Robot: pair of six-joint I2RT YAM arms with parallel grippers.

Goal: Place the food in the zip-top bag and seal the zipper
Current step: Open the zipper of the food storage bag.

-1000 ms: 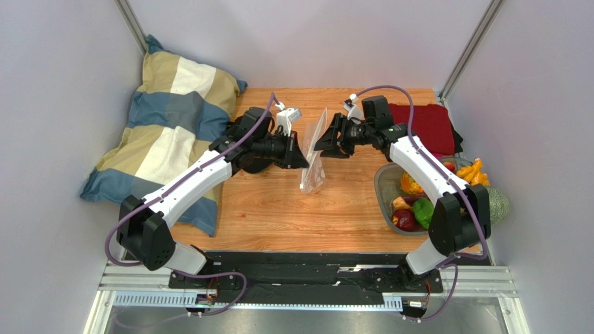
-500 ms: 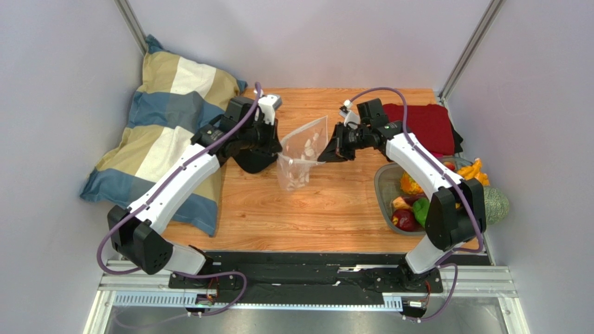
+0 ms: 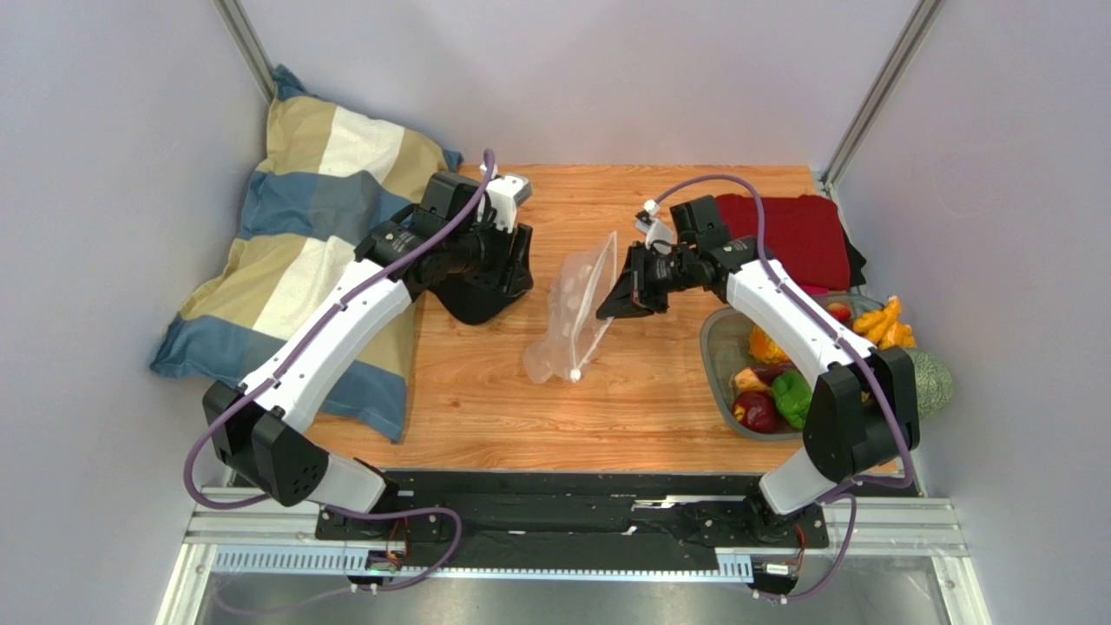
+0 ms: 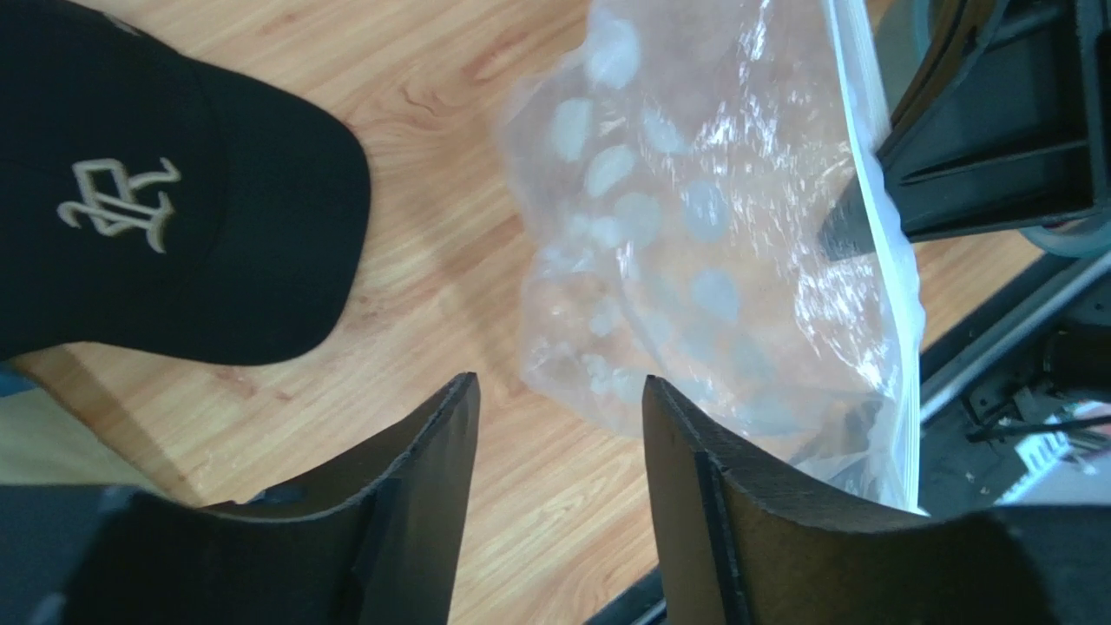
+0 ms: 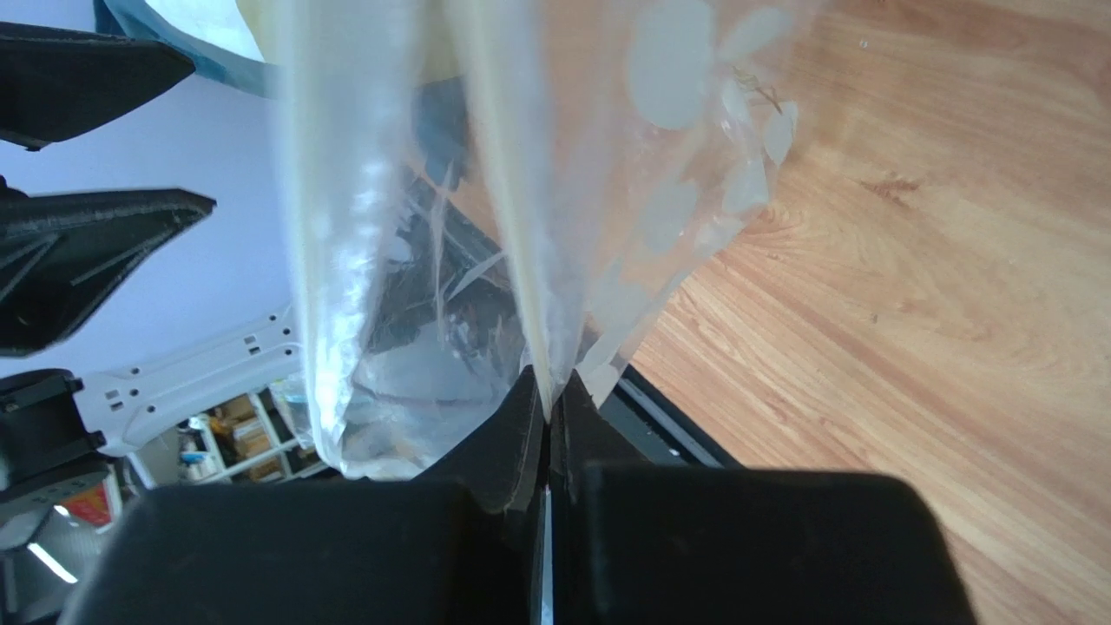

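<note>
Overhead and wrist views of a two-arm station at a light wooden counter (image 3: 626, 404). The clear, floppy zip-top bag printed with white round dots (image 3: 574, 319) hangs near the middle of the counter, between the two arms. It slants from its raised upper edge down to a lower end that appears to rest on the wood. The right end effector (image 5: 548, 391) is clenched on the bag's upper edge, its two black fingers pressed together with the plastic pinched between them. The thin whitish zipper strip (image 4: 887, 261) runs along the bag edge on that side. The left end effector (image 4: 558, 391) is released: its fingers stand apart with nothing between them, just beside the bag and clear of it. A black fabric cap with a white embroidered emblem (image 4: 170, 195) lies under the left arm. The small colourful toy food (image 3: 770, 391) (red, green and orange pieces) sits in the grey plastic tray (image 3: 715, 352) at the right edge of the counter, well apart from the bag.
</note>
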